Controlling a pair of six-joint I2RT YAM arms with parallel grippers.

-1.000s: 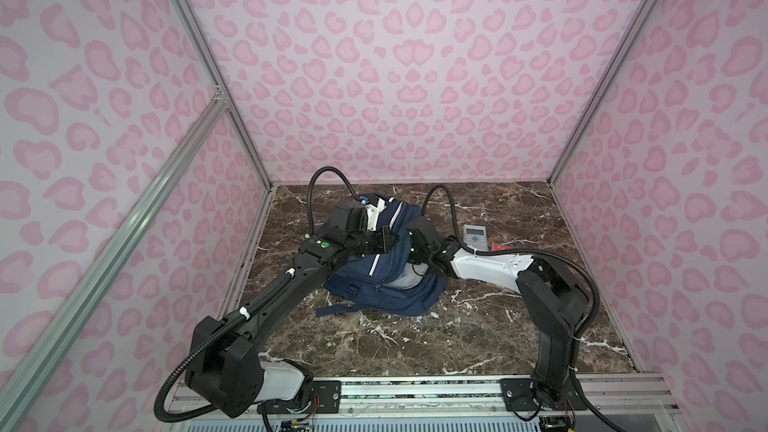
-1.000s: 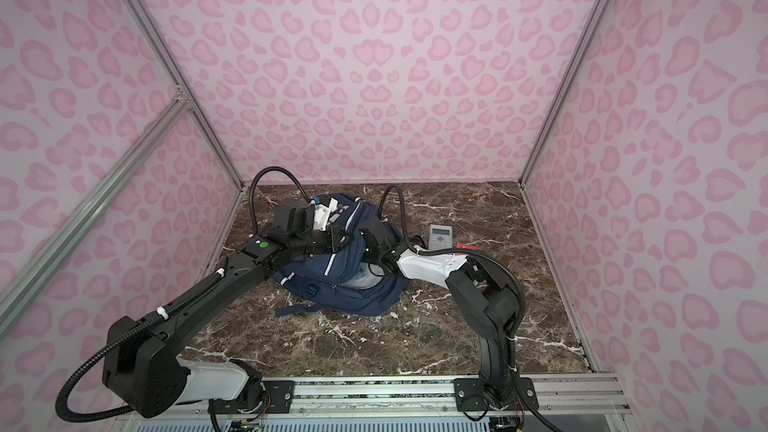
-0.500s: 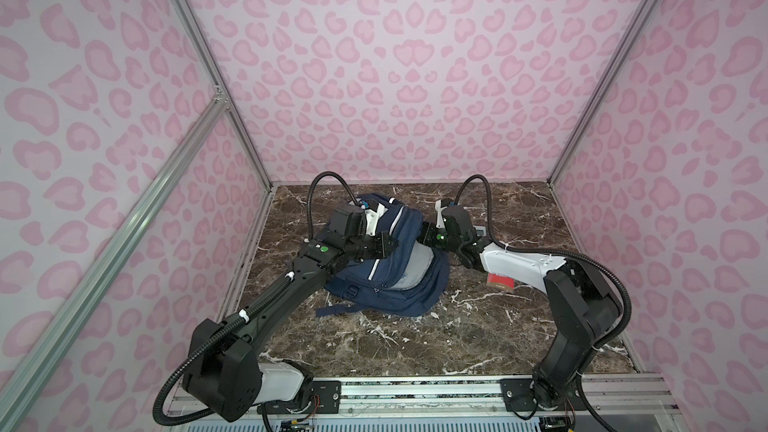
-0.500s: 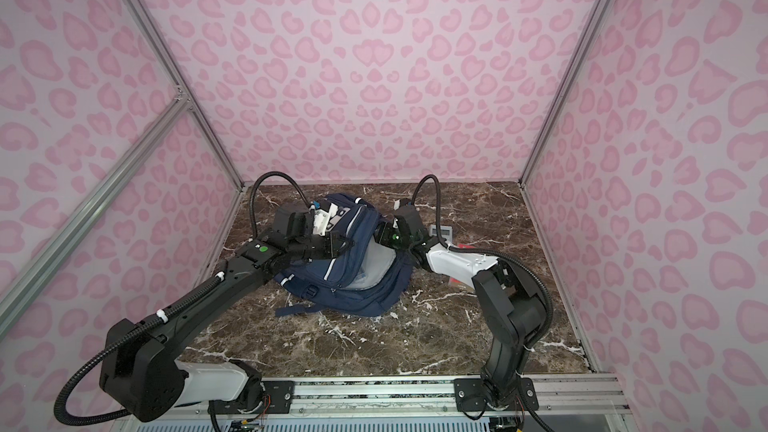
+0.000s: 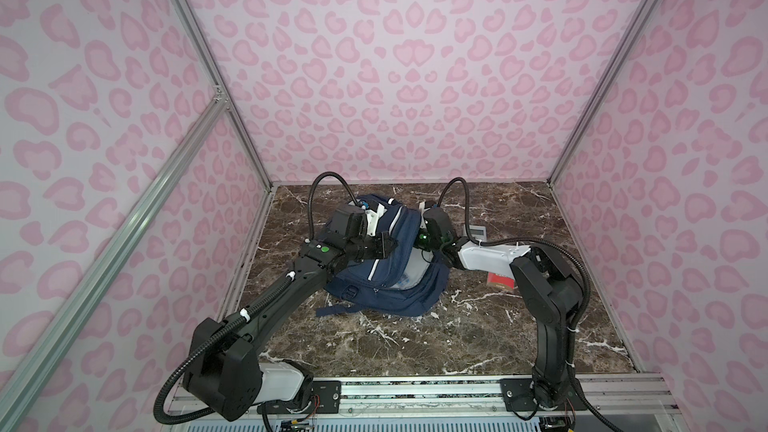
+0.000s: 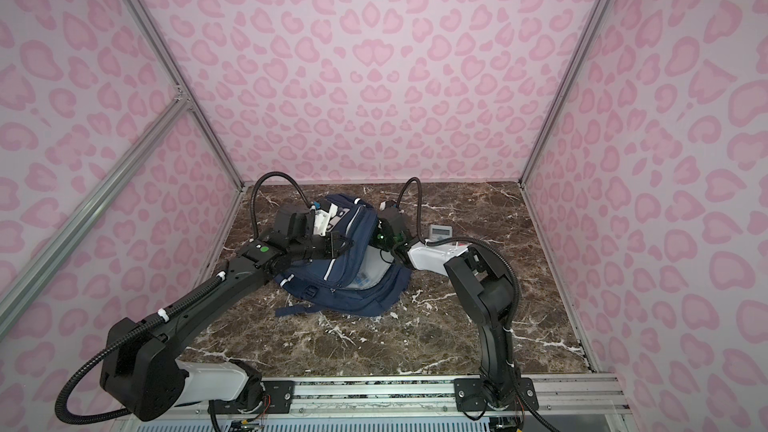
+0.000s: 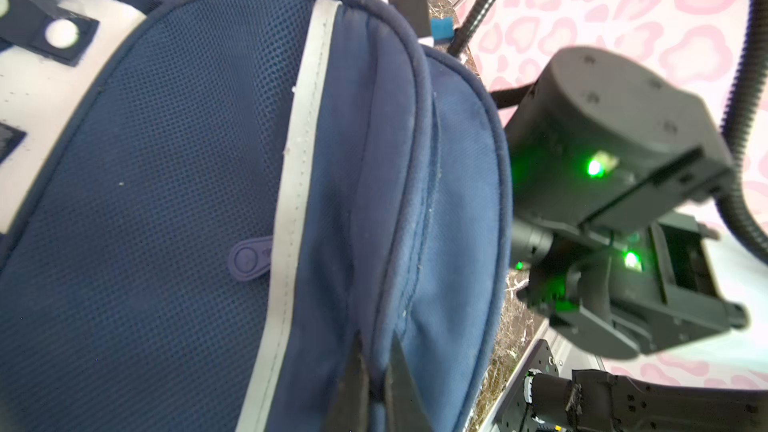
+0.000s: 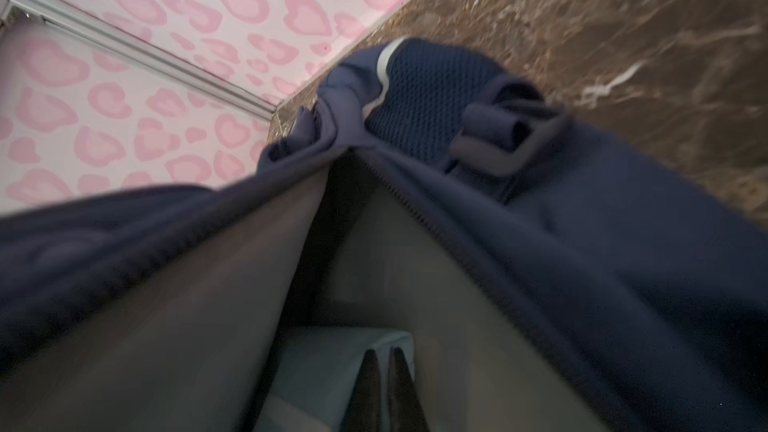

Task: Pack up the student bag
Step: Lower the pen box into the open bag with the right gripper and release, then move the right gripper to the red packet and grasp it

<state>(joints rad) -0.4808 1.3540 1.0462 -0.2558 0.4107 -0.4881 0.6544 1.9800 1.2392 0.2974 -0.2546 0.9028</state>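
Note:
The navy student bag [image 5: 384, 284] lies in the middle of the marble floor, main pocket unzipped towards the right. My left gripper [image 7: 377, 367] is shut on a fold of the bag's upper rim and holds the flap [image 5: 395, 238] up. At the bag's right side my right gripper [image 8: 384, 361] points into the open pocket, its jaws shut together with nothing seen between them. Just beyond its tips a light-blue pouch [image 8: 332, 363] lies inside against the grey lining [image 8: 436, 268]. The flap hides the right fingertips in both top views.
A grey calculator [image 5: 476, 231] lies on the floor behind the right forearm. A red flat thing [image 5: 500, 281] shows under that arm. Pink patterned walls close in three sides. The right wrist housing [image 7: 615, 201] hangs close to the bag's side.
My right gripper has drawn back to the right and then come in again to the bag's open pocket. The left gripper keeps its hold on the flap.

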